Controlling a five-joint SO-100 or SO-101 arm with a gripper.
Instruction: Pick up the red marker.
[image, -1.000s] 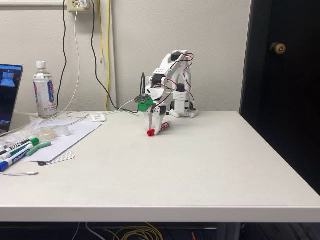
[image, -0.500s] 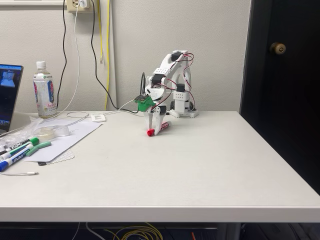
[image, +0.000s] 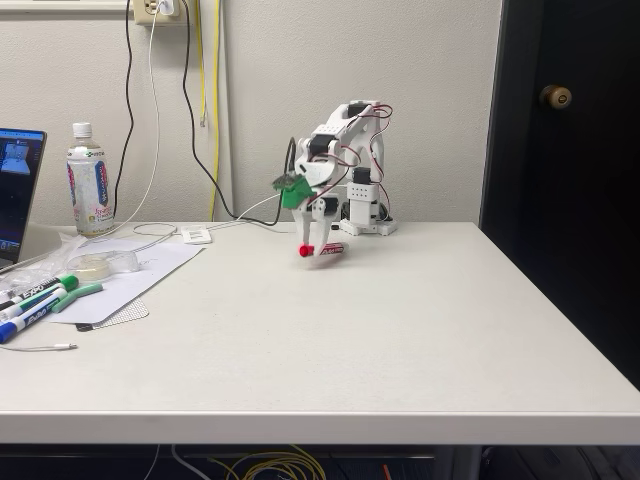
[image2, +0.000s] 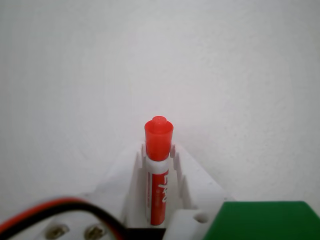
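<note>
Gripper (image: 311, 250) clamped on red marker (image: 321, 249), cap end sticking out past fingertips in wrist view (image2: 158, 139). Marker looks just clear of table (image: 400, 330) in fixed view, so pick basically done; remaining: lift higher w/o slip.

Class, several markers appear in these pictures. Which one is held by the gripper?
The red marker, clamped in the gripper above the table. The green-capped and blue-capped markers lie together at the fixed view's left edge.

Plastic bottle (image: 88, 182), green and blue markers (image: 40, 298), laptop (image: 18, 190) on white table (image: 400, 330)
</note>
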